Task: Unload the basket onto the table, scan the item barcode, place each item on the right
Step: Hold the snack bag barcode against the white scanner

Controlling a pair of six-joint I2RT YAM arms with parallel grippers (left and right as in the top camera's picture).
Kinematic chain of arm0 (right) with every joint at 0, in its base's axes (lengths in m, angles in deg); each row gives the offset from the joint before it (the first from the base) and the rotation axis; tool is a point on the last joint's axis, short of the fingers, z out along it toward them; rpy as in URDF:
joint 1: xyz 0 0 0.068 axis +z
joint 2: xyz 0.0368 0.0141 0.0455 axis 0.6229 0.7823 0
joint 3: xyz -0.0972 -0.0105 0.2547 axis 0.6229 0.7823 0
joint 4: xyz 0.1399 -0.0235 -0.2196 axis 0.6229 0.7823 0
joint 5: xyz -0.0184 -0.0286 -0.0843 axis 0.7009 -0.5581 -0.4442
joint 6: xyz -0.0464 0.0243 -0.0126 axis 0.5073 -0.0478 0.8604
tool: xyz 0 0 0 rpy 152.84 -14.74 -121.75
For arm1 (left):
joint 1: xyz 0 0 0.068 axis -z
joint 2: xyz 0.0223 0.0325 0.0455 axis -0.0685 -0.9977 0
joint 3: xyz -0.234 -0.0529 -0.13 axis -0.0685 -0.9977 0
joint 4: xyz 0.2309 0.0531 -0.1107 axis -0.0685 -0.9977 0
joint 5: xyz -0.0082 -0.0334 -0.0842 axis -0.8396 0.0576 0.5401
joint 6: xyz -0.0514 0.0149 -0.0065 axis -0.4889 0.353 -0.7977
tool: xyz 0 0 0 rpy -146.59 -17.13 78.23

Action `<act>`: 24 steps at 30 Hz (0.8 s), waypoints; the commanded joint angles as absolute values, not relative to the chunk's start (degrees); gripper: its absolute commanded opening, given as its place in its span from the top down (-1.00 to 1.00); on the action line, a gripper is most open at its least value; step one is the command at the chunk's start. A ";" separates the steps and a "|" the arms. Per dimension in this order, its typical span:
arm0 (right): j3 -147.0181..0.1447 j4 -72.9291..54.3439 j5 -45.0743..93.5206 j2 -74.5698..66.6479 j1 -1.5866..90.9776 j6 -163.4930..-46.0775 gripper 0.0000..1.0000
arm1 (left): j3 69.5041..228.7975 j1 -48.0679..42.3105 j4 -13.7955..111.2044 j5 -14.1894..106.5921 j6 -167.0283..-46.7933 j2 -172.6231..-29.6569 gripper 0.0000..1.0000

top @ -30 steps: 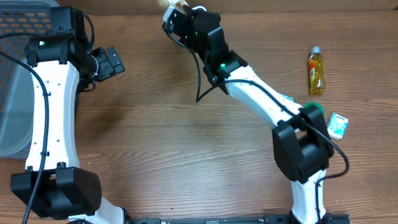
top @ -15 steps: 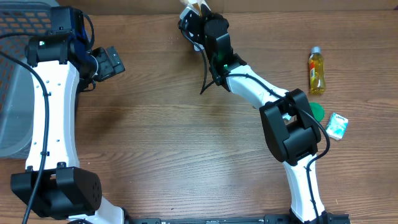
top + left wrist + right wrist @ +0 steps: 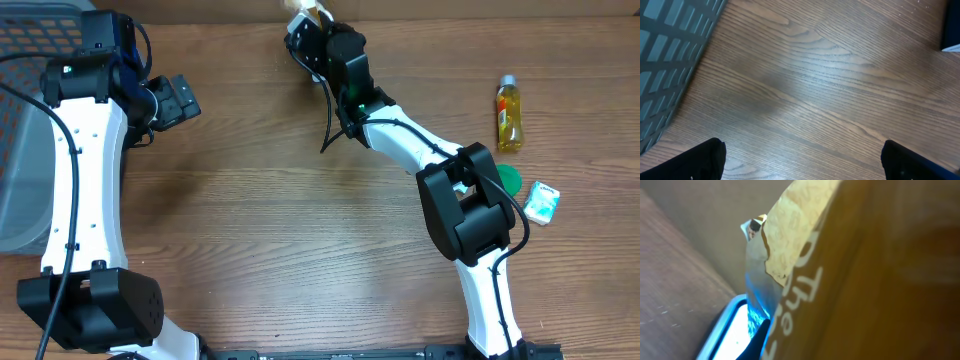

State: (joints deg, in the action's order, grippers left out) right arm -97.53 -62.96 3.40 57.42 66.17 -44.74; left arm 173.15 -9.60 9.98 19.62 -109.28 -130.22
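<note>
Right arm (image 3: 410, 145) stretched far, right gripper (image 3: 306, 27) pinching brown packet (image 3: 855, 270) (left gripper (image 3: 180, 100) agape)

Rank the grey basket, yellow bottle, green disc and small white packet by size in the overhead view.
1. grey basket
2. yellow bottle
3. small white packet and green disc: unsure, since the robot arm hides part of the disc.

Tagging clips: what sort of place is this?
Probably a mock checkout bench: a brown packet beside a blue-lit scanner, a grey basket, a drink bottle on the wooden table.
</note>
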 commanded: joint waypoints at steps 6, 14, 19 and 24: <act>-98.58 -56.14 10.75 57.12 66.19 -48.09 0.93 | 174.00 -9.51 9.88 19.65 -108.80 -129.91 -0.99; -98.65 -62.59 9.57 55.63 66.13 -50.62 0.93 | 174.00 -9.51 9.88 19.65 -108.80 -129.91 -1.00; -98.65 -58.26 9.98 48.86 65.82 -59.74 0.93 | 174.00 -9.51 9.88 19.65 -108.80 -129.91 -0.99; -98.65 -34.42 17.41 39.26 63.74 -80.61 0.93 | 174.00 -9.51 9.88 19.65 -108.80 -129.91 -0.99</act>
